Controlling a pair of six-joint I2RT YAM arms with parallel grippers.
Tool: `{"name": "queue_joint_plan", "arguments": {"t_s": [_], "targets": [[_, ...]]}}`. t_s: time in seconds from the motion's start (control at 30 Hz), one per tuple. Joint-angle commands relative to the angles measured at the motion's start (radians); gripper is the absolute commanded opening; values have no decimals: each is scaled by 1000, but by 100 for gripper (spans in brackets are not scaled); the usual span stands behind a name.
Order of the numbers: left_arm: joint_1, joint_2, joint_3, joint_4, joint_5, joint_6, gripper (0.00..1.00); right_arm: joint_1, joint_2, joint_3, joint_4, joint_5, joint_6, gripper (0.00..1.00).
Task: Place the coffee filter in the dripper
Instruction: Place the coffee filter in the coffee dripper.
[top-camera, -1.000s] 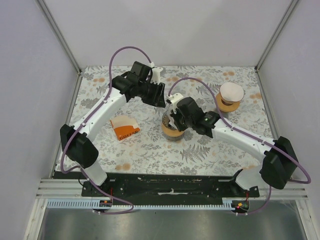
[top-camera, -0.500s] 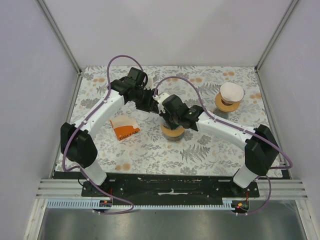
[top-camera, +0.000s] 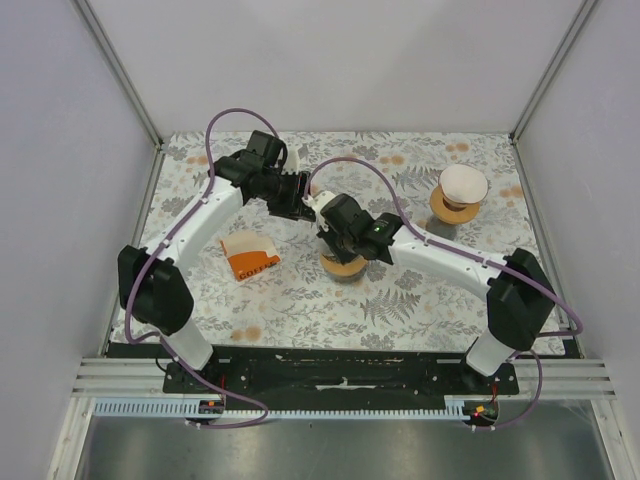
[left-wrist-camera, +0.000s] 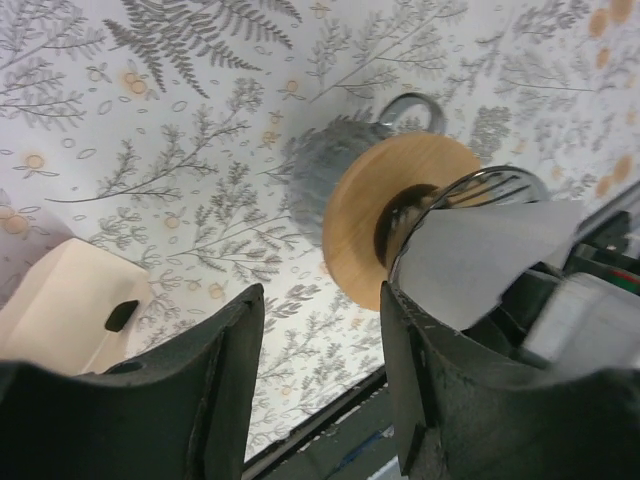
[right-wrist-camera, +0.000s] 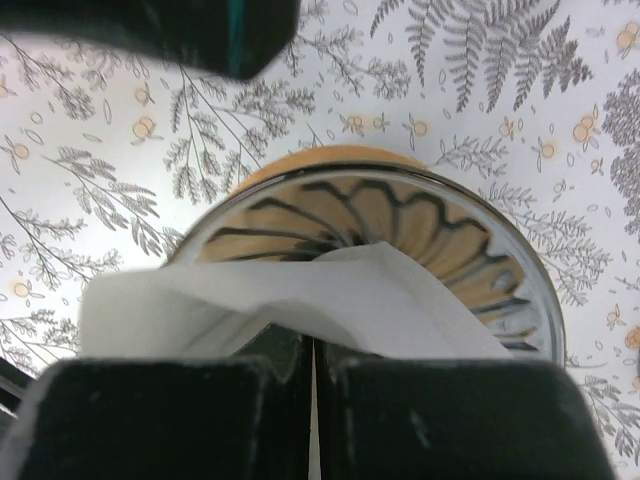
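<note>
The dripper (top-camera: 345, 267) is an orange ring with a dark centre hole and a ribbed clear funnel on top, standing mid-table. My right gripper (right-wrist-camera: 313, 345) hangs just above it, shut on the coffee filter (right-wrist-camera: 330, 295), a thin white paper whose free edge droops over the funnel's rim (right-wrist-camera: 420, 220). In the left wrist view the filter (left-wrist-camera: 480, 260) covers part of the dripper (left-wrist-camera: 360, 230). My left gripper (left-wrist-camera: 320, 300) is open and holds nothing, just behind and left of the dripper. From above, the right gripper (top-camera: 335, 245) hides the filter, and the left gripper (top-camera: 305, 205) sits close beside it.
An orange-and-white paper packet (top-camera: 250, 256) lies left of the dripper, and shows pale in the left wrist view (left-wrist-camera: 70, 300). A second orange ring with a white rounded top (top-camera: 460, 195) stands at the back right. Both arms crowd the table's middle.
The right arm has swung left and reached further over the dripper with the filter. The left gripper has drawn back slightly to the left, its jaws a little wider.
</note>
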Motion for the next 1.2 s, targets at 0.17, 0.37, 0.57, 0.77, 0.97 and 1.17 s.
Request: {"name": "queue_joint_plan", "arguments": {"t_s": [0.17,0.37,0.57,0.77,0.97,1.17], "targets": [[33,-86,-1,85,185,-43,59,-20,35,-34,-83,-23,46,0],[33,-137,-77,104,211,44,58,-24,54,38,-92,-23,26,0],[32,-265,-309,212,226,121,57,-21,62,81,-91,-64,48,0],[25,-302,-375,333,257,-18,61,-11,24,82,-79,-81,28,0],[19,-331,-427,373,268,-44,63,-11,13,85,-69,-90,32,0],[-33,-310,-447,387,146,-77,56,-4,10,94,-68,-107,25,0]]}}
